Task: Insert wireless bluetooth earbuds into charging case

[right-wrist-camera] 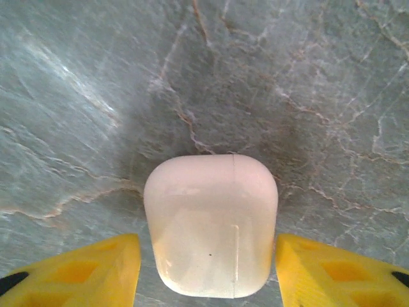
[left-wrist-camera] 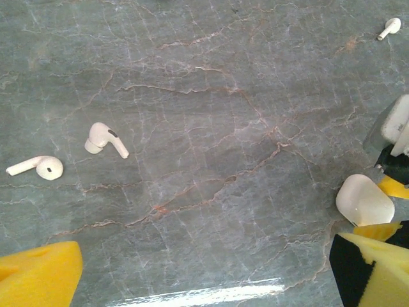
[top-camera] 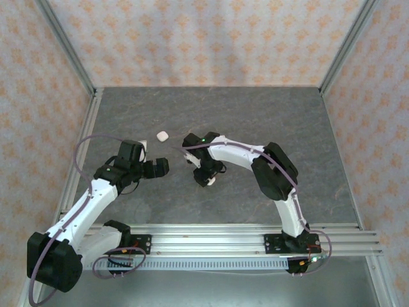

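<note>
Yellow right fingers (right-wrist-camera: pixel 77 275) stand parted — white case (right-wrist-camera: pixel 211 224) just between them

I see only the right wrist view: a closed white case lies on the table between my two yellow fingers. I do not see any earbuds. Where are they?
Observer: The left wrist view shows one earbud and another earbud lying close together on the table, well apart from your case.
Operator: Only these two?
Observer: No, a third earbud lies alone, far from that pair.
Operator: Is mine the only case?
Observer: No. The top view shows a second case on the table just past the left hand, farther from the arm bases.
</note>
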Tool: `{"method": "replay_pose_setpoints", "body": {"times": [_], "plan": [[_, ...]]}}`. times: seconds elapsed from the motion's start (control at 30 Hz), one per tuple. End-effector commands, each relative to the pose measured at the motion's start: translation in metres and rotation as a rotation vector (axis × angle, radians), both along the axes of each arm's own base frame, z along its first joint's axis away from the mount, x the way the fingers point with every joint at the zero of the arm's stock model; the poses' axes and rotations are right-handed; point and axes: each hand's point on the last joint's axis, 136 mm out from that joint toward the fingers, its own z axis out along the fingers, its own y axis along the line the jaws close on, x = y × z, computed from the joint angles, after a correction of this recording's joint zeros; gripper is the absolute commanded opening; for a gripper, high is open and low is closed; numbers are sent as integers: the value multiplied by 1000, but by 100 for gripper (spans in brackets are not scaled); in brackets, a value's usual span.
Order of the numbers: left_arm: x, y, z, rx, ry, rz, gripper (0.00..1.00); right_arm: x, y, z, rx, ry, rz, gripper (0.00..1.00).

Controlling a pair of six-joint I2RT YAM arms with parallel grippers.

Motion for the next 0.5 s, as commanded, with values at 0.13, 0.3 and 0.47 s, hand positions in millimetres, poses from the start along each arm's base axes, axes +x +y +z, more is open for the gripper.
{"method": "replay_pose_setpoints", "body": {"times": [0.13,0.3,0.47], "plan": [[4,-13,10,-29,-9,-70,100,9,0,44,179,-53,-117,82],[4,-18,9,-45,8,-93,100,3,-12,18,115,-25,-125,87],[3,-23,6,-61,29,-112,100,2,-5,12,145,-14,-131,96]]}}
